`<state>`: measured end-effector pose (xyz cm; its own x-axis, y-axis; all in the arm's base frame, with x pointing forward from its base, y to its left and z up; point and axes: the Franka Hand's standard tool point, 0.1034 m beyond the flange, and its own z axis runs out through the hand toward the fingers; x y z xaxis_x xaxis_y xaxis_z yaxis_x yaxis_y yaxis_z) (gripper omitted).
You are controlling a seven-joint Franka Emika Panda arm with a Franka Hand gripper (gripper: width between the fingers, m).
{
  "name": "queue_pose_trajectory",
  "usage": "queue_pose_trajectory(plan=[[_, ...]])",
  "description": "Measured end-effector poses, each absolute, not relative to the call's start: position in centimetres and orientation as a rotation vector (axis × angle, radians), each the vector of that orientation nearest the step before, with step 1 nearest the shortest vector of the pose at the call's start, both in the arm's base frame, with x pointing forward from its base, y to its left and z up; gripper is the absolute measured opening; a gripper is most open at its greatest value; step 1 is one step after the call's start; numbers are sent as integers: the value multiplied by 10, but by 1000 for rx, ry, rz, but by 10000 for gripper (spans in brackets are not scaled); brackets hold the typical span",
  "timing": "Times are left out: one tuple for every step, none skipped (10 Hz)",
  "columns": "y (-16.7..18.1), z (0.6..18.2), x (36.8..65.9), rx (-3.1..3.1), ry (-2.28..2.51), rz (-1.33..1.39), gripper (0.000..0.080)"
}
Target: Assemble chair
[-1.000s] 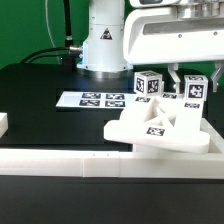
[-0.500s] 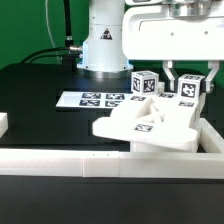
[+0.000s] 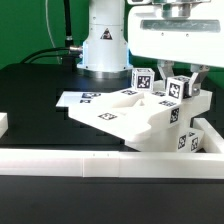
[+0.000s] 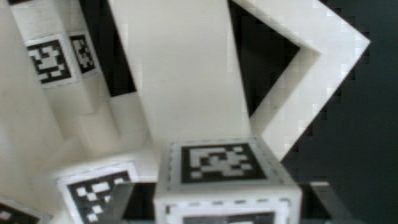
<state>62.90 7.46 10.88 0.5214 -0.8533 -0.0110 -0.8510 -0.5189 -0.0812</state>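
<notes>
Tilted chair (image 3: 135,115) above border rail (image 3: 90,161)

Held on black table (image 3: 30,95) by gripper (image 3: 172,78), clamped on tagged leg; seat corner reaching over marker board (image 3: 70,101) behind rail.

Bright, even light falls from above onto my workspace — the white chair (image 3: 140,115) parts glow almost without texture, their upper faces close to blown out in the exterior view. Soft shadows gather beneath the tilted panel and on the black table (image 3: 40,85), which reflects little and shows no glare. The green backdrop at far left is evenly lit. That picture is low in resolution, with edges slightly soft throughout. My wrist view is dimmer and greyer — the tagged block (image 4: 222,165) close to the lens is blurred, its black squares smeared, and the panels behind are softer still, with dark gaps between them.
</notes>
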Motion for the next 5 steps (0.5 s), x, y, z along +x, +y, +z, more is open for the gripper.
queue_pose_trajectory(plan=[[75,110,629,-2676,1489,-47,279],[75,115,631,-2683,1467,-55,436],[77,123,632,-2678,1460,-66,564],[79,131,633,-2679,1450,-67,564],[82,137,633,-2680,1443,-64,632]])
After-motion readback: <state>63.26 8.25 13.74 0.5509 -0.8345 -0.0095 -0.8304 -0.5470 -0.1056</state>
